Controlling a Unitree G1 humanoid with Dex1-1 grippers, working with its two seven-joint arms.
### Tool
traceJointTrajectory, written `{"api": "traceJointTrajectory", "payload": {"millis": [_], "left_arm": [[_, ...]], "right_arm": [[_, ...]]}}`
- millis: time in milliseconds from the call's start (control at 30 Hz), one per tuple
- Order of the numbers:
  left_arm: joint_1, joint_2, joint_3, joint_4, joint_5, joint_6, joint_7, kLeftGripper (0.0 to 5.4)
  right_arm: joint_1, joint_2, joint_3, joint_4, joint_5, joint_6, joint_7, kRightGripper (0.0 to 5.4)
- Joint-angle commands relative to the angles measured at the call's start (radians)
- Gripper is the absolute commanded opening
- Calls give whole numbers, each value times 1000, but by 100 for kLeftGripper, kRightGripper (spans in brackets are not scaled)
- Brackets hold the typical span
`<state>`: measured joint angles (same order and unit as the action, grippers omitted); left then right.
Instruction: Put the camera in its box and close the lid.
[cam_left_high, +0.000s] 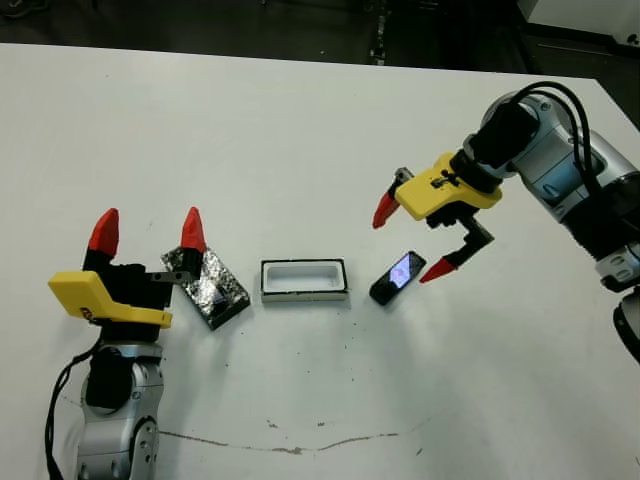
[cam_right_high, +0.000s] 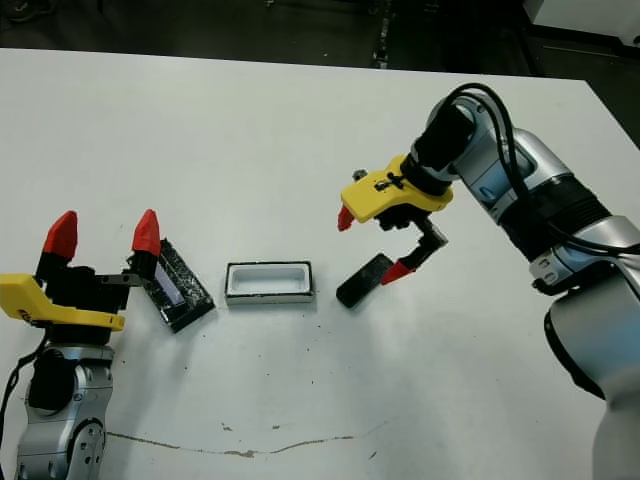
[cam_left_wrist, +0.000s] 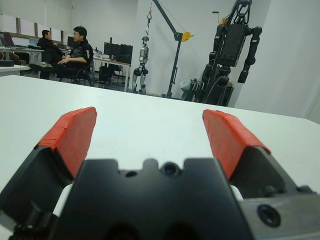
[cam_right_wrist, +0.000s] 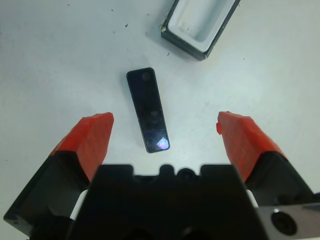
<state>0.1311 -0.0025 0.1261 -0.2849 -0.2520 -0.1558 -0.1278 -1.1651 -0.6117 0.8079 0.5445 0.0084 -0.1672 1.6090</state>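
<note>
While the camera (cam_left_high: 397, 277) lies flat on the white surface (cam_left_high: 300, 140) just right of the open box (cam_left_high: 304, 280), the right gripper (cam_left_high: 411, 242) hangs above it, fingers spread wide. The left gripper (cam_left_high: 147, 230), also spread, sits beside the foil lid (cam_left_high: 208, 288), left of the box.

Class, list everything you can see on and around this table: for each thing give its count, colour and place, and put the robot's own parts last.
camera: one, glossy black, flat on the table right of the box
box: one, black walls, white lining, open, mid-table
lid: one, black with crinkled foil, left of the box
table: one, white, a few dark specks
people: two, dark clothes, seated beyond the table
left gripper: one, yellow and black, red fingers apart, beside the lid
right gripper: one, same colours, fingers apart above the camera
</note>
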Motion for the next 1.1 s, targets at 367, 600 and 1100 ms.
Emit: {"api": "traceJointTrajectory", "payload": {"millis": [367,600,1100], "left_arm": [[9,5,-4,-4,7,13,6,540],[9,8,-3,0,-3,6,-6,540],[19,7,-8,3,-22,7,-10,540]], "right_arm": [[72,33,-50,32,-7,-21,5,540],[115,64,-97,66,-57,-46,2,540],[167,101,-155,73,-116,-29,5,517]]}}
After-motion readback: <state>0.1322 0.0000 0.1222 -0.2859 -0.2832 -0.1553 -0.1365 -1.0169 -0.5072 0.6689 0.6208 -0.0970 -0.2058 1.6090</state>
